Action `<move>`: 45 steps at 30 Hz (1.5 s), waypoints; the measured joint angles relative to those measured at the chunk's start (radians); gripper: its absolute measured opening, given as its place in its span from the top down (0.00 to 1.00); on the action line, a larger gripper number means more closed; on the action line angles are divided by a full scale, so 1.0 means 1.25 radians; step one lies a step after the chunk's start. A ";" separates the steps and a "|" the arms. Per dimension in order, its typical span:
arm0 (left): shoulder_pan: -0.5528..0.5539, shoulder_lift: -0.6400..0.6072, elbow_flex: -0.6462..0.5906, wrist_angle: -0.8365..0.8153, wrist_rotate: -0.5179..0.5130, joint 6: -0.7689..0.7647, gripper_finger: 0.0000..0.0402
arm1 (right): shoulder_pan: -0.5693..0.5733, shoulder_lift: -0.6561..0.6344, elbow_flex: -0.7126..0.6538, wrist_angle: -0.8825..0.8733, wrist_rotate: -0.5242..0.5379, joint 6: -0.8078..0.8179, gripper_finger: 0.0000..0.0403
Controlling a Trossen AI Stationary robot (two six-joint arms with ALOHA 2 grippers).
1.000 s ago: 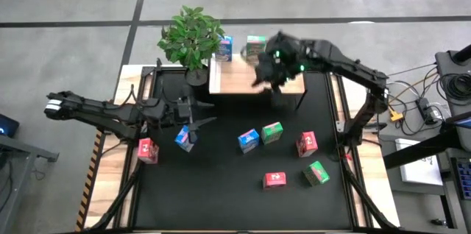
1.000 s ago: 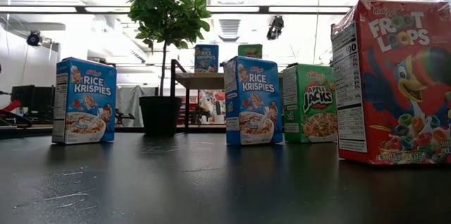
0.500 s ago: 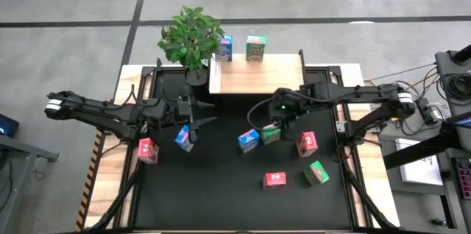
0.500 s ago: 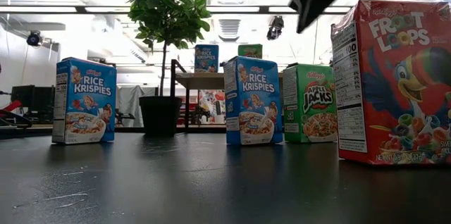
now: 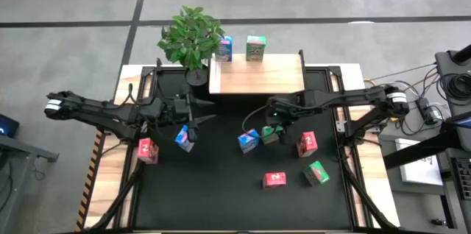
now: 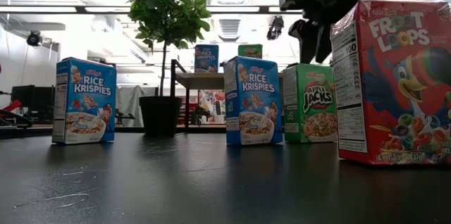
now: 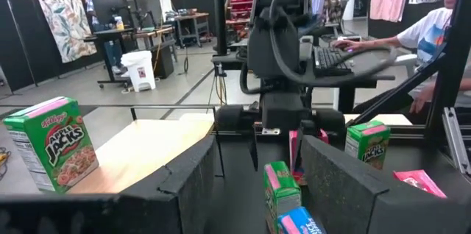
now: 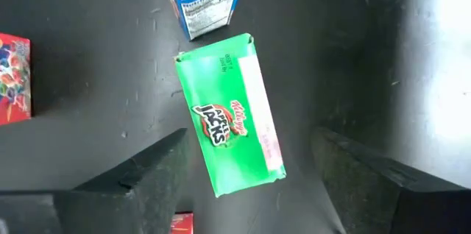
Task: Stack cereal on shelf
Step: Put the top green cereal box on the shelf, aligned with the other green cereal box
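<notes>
The light wooden shelf [image 5: 257, 76] stands at the table's far edge. A blue box [image 5: 224, 48] and a green box [image 5: 255, 47] stand upright on its far rim. My right gripper [image 5: 274, 123] is open and hovers over a green Apple Jacks box [image 8: 232, 112] mid-table. Its fingers [image 8: 151, 179] stand either side of the box, apart from it. In the low view the gripper [image 6: 313, 23] hangs just above that box [image 6: 310, 104]. My left gripper [image 5: 202, 111] waits open at the table's left, beside a blue box [image 5: 184, 137].
More boxes stand on the black table: blue [image 5: 248, 140] right beside the green one, red [image 5: 307, 143], red [image 5: 274, 180], green [image 5: 317, 172] and red [image 5: 148, 149]. A potted plant [image 5: 191, 37] stands at the shelf's left end. People sit beyond the table.
My right gripper has left the shelf, swung toward the table's near edge and come down over the green box mid-table. The boxes have not moved.
</notes>
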State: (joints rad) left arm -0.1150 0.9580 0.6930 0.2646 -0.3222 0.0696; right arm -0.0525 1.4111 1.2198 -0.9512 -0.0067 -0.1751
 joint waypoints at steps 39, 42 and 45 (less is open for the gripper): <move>-0.005 -0.004 0.011 0.021 0.000 -0.020 0.54 | -0.005 0.025 0.105 -0.081 -0.037 0.054 0.65; -0.005 -0.004 0.011 0.021 0.000 -0.020 0.54 | -0.017 0.025 0.194 -0.154 -0.036 0.068 0.65; -0.005 -0.004 0.011 0.021 0.000 -0.019 0.54 | -0.038 0.025 0.287 -0.200 -0.036 0.070 0.66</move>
State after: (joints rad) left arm -0.1211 0.9535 0.7063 0.2913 -0.3222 0.0456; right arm -0.1002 1.4418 1.5782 -1.2014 -0.0515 -0.0872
